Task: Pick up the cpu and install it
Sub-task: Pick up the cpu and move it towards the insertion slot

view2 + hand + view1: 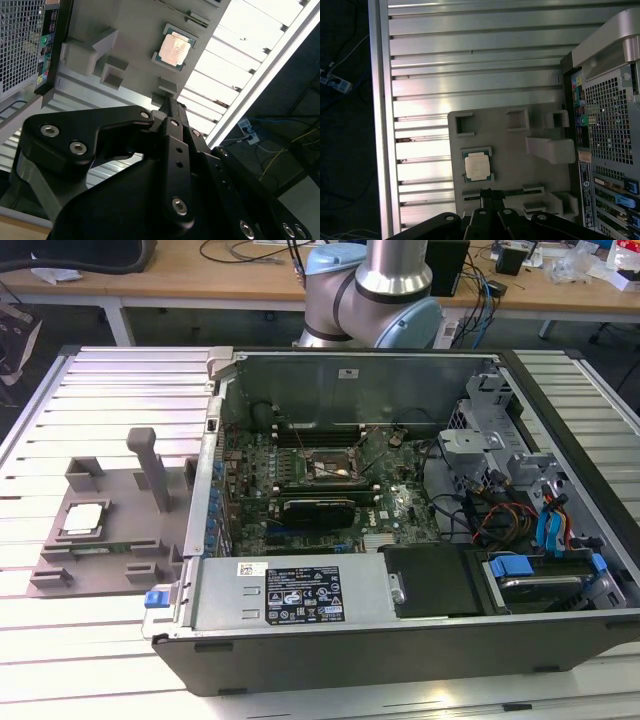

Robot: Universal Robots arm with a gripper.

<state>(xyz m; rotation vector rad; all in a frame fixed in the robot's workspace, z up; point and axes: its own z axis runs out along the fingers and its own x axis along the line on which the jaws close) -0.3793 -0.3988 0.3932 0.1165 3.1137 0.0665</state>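
The cpu (82, 519) is a small square chip with a shiny silver top. It lies flat in a recess of the grey plastic tray (118, 498), to the exterior view's left of the open computer case (300, 590). Both wrist views look down on the cpu (478, 165) (175, 49) from well above. My gripper (490, 192) (168, 101) hangs above the tray's edge, a short way from the chip. Its black fingers are pressed together with nothing between them. The motherboard's socket (333, 469) sits in the middle of the case.
The tray (515, 160) carries raised blocks and a tall post (152, 468). The case's walls, a long black card (320, 508), a drive cage (480, 440) and cables surround the socket. The arm's base (385, 290) stands behind the case. The ribbed metal table (110, 390) spreads around.
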